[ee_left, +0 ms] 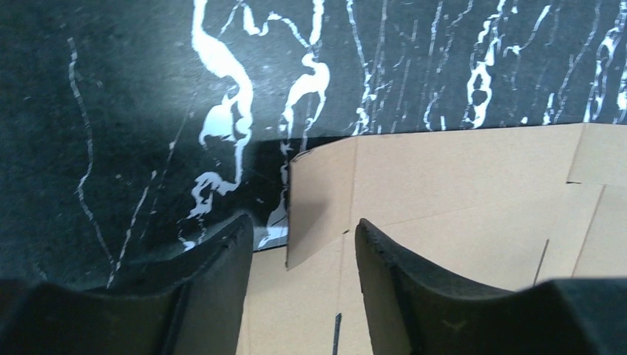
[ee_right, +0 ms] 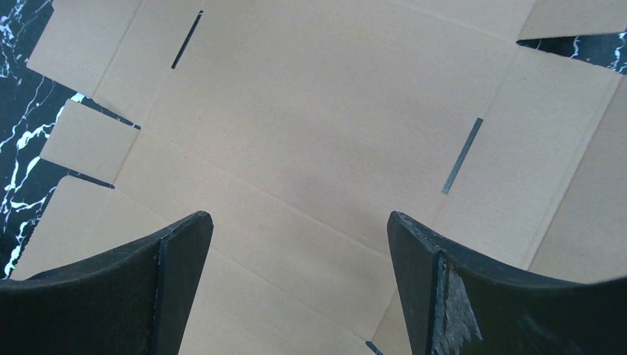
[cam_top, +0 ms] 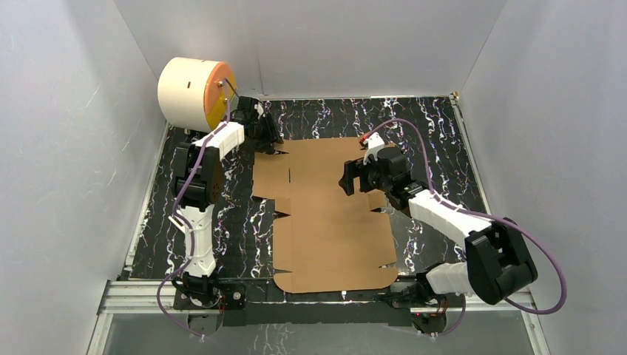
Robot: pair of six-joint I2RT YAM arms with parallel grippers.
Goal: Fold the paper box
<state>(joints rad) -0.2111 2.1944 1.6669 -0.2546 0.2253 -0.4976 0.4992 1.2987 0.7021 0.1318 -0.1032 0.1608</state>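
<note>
The paper box [cam_top: 329,214] is a large flat brown die-cut cardboard sheet with flaps and slits, lying on the black marbled table. My left gripper [cam_top: 268,140] is open at the sheet's far left corner. In the left wrist view its fingers straddle a small corner flap [ee_left: 319,200] that stands slightly raised, with the gripper [ee_left: 304,244] not closed on it. My right gripper [cam_top: 353,177] is open and hovers over the sheet's right part. The right wrist view shows the flat sheet [ee_right: 325,126] between its wide-open fingers [ee_right: 299,244].
A cream cylinder with an orange face [cam_top: 196,92] sits at the far left corner, just behind my left arm. White walls enclose the table on three sides. The sheet's near edge reaches the metal rail [cam_top: 148,292] at the front.
</note>
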